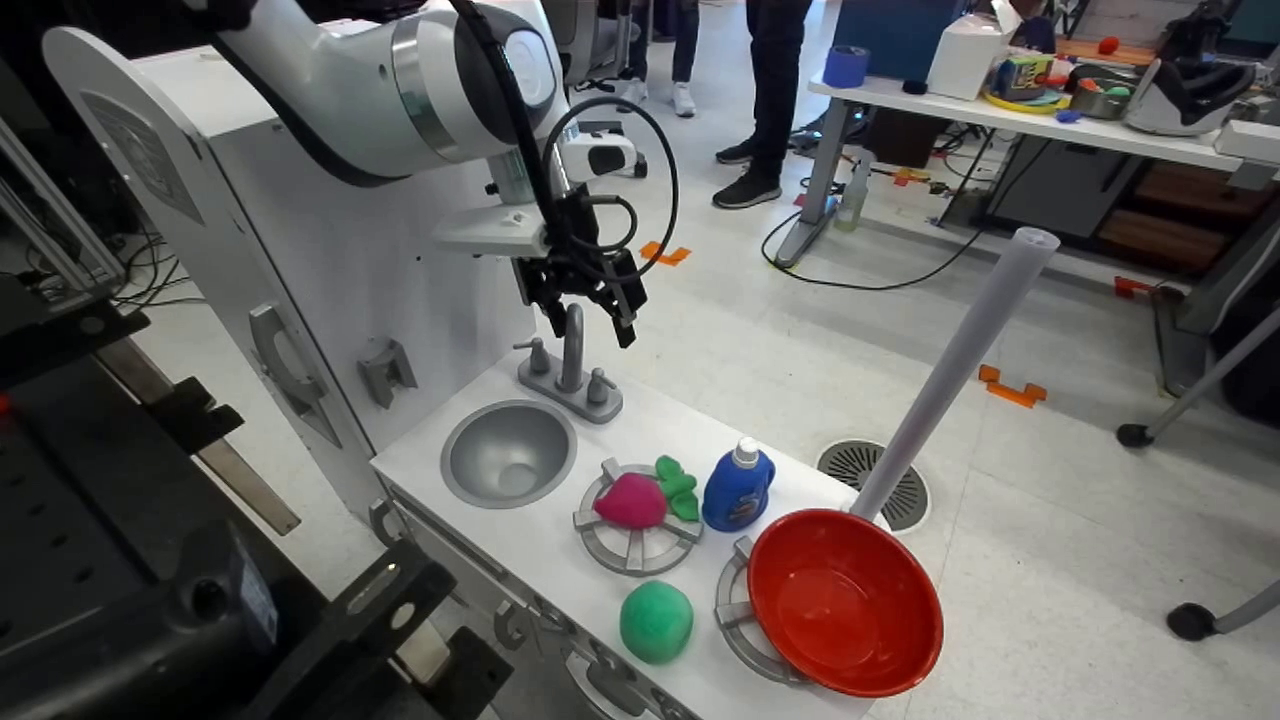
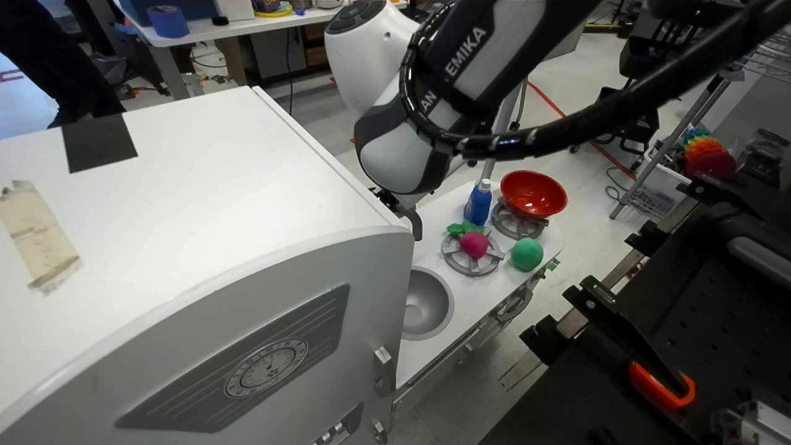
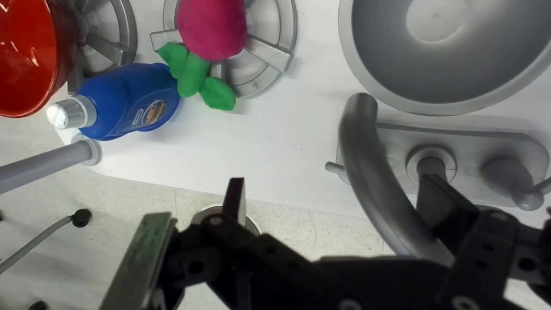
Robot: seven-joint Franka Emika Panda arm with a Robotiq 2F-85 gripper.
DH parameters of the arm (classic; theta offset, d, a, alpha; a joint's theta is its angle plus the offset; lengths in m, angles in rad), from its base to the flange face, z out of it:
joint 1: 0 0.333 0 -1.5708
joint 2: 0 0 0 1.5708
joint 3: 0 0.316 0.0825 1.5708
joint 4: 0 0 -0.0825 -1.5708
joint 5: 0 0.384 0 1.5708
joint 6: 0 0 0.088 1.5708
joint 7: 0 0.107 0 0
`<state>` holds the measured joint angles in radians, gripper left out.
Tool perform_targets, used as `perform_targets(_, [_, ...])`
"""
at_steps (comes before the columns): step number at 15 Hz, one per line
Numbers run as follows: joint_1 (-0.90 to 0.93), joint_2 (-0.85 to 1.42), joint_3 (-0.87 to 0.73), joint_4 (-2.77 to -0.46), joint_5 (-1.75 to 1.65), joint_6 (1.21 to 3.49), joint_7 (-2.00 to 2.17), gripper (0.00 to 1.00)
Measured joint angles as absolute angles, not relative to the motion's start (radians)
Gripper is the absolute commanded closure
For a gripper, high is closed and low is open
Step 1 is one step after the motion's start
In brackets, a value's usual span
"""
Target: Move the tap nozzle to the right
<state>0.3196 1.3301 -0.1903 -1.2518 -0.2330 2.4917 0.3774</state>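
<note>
The tap nozzle (image 1: 573,350) is a grey curved pipe. It rises from a grey base with two small side handles, behind the round sink basin (image 1: 460,460). In the wrist view the nozzle (image 3: 374,172) runs between my fingers, much nearer the right-hand finger. Its tip lies beside the basin's rim. I cannot tell whether the finger touches it. My gripper (image 1: 592,330) is open around the nozzle's upper part; its wide-apart fingers also show in the wrist view (image 3: 333,185). In an exterior view only a dark curved part of the nozzle (image 2: 417,226) shows past the white cabinet.
The white cabinet (image 1: 330,220) stands close beside the tap. On the counter are a pink toy with green leaves (image 1: 632,501) on a burner, a blue bottle (image 1: 737,492), a green ball (image 1: 656,622) and a red bowl (image 1: 845,600). A grey pole (image 1: 950,380) rises at the counter's edge.
</note>
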Motion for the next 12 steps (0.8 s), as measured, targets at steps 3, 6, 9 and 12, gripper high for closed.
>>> perform_targets(3, [0.317,1.351,-0.202,-1.222,-0.223,2.454,0.387,0.0])
perform_targets(6, [0.317,1.374,-0.217,-1.212,-0.219,2.427,0.421,0.0])
perform_targets(9, [0.313,1.393,-0.238,-1.197,-0.212,2.413,0.459,0.0])
perform_targets(12, [0.317,1.4,-0.246,-1.183,-0.211,2.409,0.476,0.0])
